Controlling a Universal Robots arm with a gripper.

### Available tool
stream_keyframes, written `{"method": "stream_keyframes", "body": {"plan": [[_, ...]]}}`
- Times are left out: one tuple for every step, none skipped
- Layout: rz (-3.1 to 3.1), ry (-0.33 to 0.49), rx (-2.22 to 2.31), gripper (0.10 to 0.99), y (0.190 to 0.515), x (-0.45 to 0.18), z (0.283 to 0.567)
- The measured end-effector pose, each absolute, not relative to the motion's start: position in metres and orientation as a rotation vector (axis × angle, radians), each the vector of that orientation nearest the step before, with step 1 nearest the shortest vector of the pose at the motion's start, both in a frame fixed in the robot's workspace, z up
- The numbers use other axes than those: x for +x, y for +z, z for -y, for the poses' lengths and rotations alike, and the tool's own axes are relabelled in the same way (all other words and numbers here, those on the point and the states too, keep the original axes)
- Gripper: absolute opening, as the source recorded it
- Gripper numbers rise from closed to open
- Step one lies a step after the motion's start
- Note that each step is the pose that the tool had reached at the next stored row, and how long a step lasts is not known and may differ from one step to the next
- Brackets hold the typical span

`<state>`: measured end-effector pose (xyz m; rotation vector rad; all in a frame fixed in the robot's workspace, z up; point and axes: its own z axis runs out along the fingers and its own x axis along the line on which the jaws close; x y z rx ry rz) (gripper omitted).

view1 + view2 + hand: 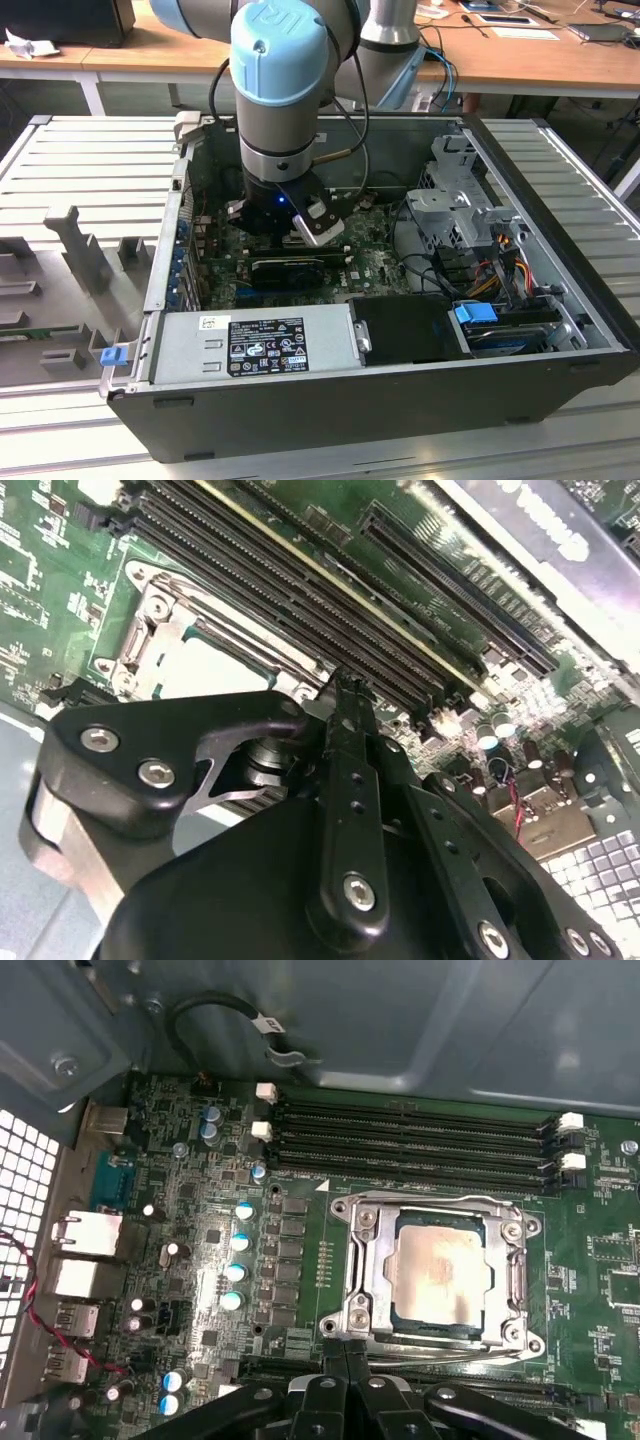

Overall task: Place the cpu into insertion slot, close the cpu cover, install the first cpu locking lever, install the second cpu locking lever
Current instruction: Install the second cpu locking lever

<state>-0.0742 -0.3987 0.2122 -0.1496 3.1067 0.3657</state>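
pincer [345,1385] closed, empty, beside insertion slot [355,1305] | cpu [437,1273] seated | cpu cover [362,1250] down

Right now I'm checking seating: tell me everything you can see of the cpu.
The cpu is a flat square chip with a pale silvery metal top, smudged tan. It lies level inside the insertion slot, and the cpu cover, a silver frame, lies closed around it, the top showing through its window. The pincer sits just beside the socket, not touching the chip.

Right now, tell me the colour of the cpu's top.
Pale silvery-grey with a tan smear, clearest in the first wrist view: the cpu under the cpu cover.
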Motion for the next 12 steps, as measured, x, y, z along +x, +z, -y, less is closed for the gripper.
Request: {"method": "stream_keyframes", "body": {"plan": [[-3.106,0.369,-0.15,0.106,0.212,-0.074,0.399],[-3.105,0.371,-0.15,0.106,0.211,-0.074,0.399],[-3.105,0.372,-0.15,0.106,0.209,-0.074,0.399],[-3.104,0.381,-0.149,0.106,0.207,-0.075,0.399],[-3.102,0.389,-0.149,0.106,0.207,-0.075,0.399],[-3.101,0.395,-0.15,0.106,0.206,-0.074,0.398],[-3.1,0.403,-0.149,0.106,0.205,-0.075,0.398],[-3.099,0.408,-0.15,0.106,0.204,-0.075,0.398],[-3.097,0.416,-0.15,0.106,0.203,-0.075,0.398],[-3.095,0.423,-0.15,0.106,0.203,-0.075,0.399],[-3.091,0.437,-0.15,0.106,0.202,-0.075,0.398],[-3.089,0.446,-0.15,0.106,0.2,-0.075,0.398]]}}
